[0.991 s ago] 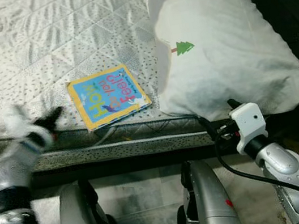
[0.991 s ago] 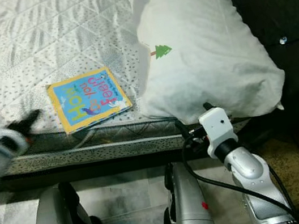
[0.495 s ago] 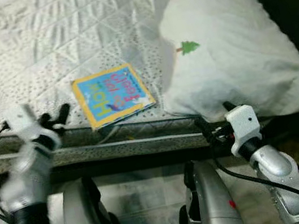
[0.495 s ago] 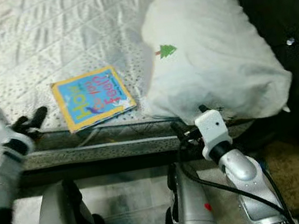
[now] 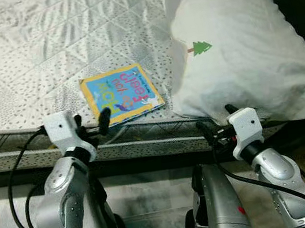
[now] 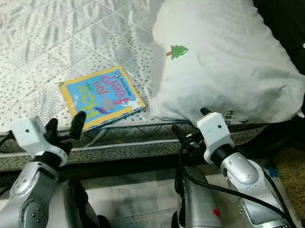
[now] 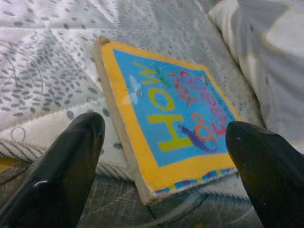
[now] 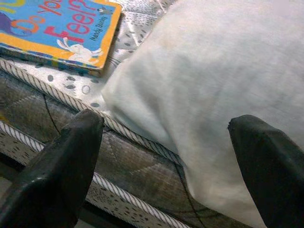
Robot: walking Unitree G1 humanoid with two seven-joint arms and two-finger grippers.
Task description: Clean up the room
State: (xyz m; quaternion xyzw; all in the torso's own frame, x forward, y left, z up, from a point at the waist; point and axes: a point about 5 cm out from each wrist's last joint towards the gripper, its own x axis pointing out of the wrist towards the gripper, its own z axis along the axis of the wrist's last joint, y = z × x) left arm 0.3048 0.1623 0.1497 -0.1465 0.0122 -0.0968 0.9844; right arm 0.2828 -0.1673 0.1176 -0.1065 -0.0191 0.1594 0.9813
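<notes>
Both eye views look steeply down from the robot's head onto the bed (image 5: 70, 40) edge, facing toward 12 o'clock, and share nearly the same scene, slightly offset sideways. The left wrist view sits low and close at the mattress edge, looking between its fingers (image 7: 61, 166) at the book (image 7: 166, 123). The right wrist view, equally close, faces the pillow (image 8: 228, 85) and shares the book's corner with it.
</notes>
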